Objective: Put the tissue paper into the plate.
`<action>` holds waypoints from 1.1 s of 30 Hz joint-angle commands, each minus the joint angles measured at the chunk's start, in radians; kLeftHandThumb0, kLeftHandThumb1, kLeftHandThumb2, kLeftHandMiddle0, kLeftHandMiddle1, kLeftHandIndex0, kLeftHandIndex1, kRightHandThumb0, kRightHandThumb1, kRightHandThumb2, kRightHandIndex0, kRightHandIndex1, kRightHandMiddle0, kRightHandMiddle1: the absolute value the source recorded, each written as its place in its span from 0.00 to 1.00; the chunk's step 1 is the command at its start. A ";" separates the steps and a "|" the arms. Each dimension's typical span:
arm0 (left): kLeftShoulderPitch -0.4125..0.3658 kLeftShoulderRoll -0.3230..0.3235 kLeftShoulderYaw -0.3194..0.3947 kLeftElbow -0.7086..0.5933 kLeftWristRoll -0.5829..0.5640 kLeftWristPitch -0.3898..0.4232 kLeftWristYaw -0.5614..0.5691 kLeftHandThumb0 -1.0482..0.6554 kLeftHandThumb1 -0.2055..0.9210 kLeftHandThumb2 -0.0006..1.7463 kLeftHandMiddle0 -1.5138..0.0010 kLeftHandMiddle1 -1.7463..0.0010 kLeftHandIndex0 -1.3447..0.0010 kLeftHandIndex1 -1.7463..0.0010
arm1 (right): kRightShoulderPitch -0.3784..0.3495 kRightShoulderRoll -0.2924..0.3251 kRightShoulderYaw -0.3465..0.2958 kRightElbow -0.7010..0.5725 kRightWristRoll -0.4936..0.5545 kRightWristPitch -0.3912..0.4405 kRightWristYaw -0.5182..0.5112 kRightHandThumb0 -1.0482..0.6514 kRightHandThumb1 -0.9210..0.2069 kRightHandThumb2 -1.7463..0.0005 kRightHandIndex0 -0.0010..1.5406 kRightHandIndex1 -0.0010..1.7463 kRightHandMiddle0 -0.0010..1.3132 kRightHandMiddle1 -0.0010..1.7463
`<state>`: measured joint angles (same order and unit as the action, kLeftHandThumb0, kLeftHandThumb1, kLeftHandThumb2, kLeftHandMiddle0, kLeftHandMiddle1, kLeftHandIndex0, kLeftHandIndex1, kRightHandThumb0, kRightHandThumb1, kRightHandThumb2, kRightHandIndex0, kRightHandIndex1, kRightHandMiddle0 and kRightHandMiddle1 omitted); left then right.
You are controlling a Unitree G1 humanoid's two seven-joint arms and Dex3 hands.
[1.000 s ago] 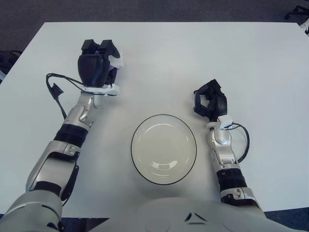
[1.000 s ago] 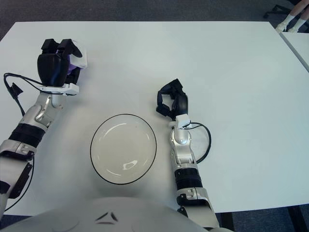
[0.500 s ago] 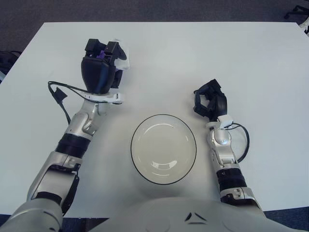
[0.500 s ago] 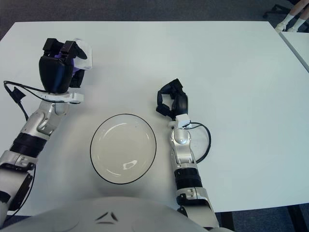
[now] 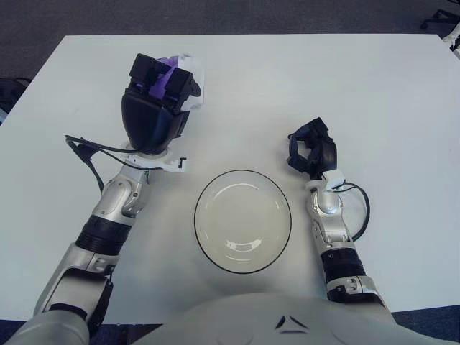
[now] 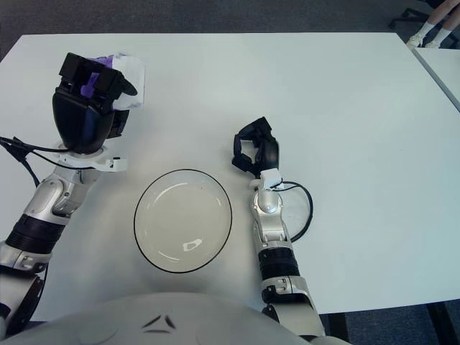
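My left hand (image 5: 167,85) is raised above the table's left side, its black fingers shut on a white and purple pack of tissue paper (image 5: 188,80), which sticks out past the fingers toward the right. The hand is up and to the left of the plate (image 5: 243,220), a round white plate with a dark rim that lies near the front edge with nothing in it. My right hand (image 5: 310,152) shows just right of the plate with its fingers curled and nothing in them.
The white table (image 5: 287,79) spreads out behind and to both sides. A black cable (image 5: 85,149) loops off my left wrist, and another one (image 5: 358,208) off my right forearm. Dark carpet lies beyond the far edge.
My left hand has risen from the table with the tissue pack and moved toward me and slightly right, closer to the plate. The right hand has not moved.
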<state>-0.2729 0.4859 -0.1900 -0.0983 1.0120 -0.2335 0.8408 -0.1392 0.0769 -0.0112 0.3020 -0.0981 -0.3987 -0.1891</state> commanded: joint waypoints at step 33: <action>0.089 0.004 -0.019 -0.276 -0.548 -0.698 -0.672 0.61 0.17 0.91 0.44 0.00 0.38 0.20 | 0.040 -0.004 -0.004 0.177 -0.005 0.059 -0.021 0.37 0.34 0.40 0.40 0.79 0.33 1.00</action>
<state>-0.1224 0.5151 -0.2232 -0.3956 0.3792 -0.8432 0.1876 -0.1862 0.0738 -0.0096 0.3599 -0.0994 -0.4028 -0.2046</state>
